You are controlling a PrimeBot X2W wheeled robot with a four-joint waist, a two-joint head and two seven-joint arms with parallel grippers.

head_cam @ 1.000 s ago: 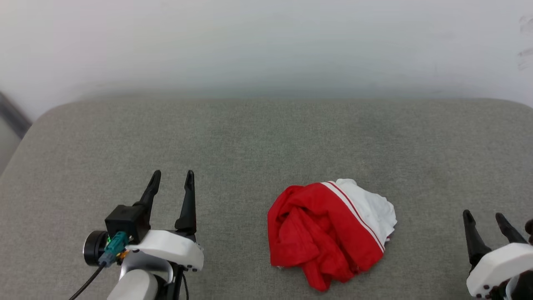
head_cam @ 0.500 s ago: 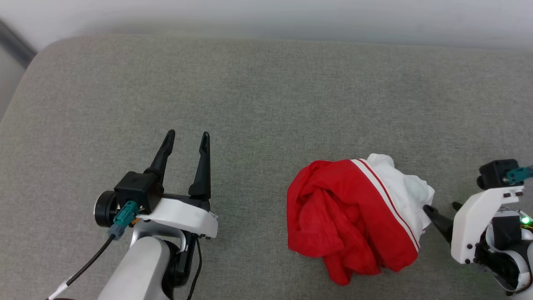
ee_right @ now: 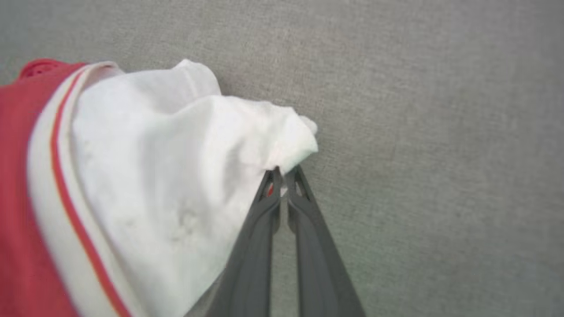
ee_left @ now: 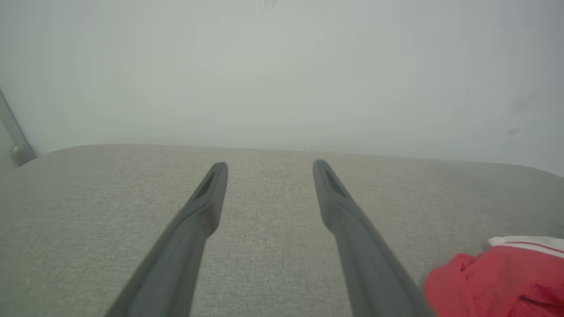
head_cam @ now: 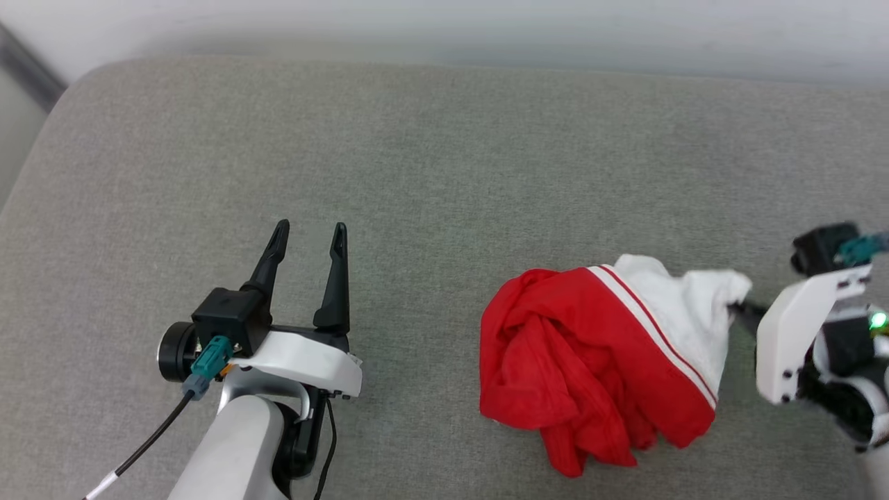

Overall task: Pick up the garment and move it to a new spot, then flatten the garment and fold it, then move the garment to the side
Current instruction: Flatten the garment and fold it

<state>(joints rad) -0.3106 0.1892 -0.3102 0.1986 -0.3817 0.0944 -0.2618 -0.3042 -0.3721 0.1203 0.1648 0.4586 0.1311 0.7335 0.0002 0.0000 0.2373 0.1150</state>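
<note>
Two grippers over grey cushion (head_cam: 444,160). Right gripper (ee_right: 284,175): fingers pressed together, pinching white sleeve edge of garment (head_cam: 597,361) at fingertips. Rest of garment bunched in red-and-white heap on cushion, left of that gripper, white cloth stretched toward pinch. Left gripper (head_cam: 310,229): fingers spread wide, nothing between them, bare cushion beneath. Garment lies off to its right, well apart from its fingers.

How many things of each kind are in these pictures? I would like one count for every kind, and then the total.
Red and white jersey T-shirt: 1, crumpled on the cushion
Grippers: 2, the left gripper open over bare fabric, the right gripper shut on the shirt's white part
Grey fabric cushion: 1
Total: 4
</note>
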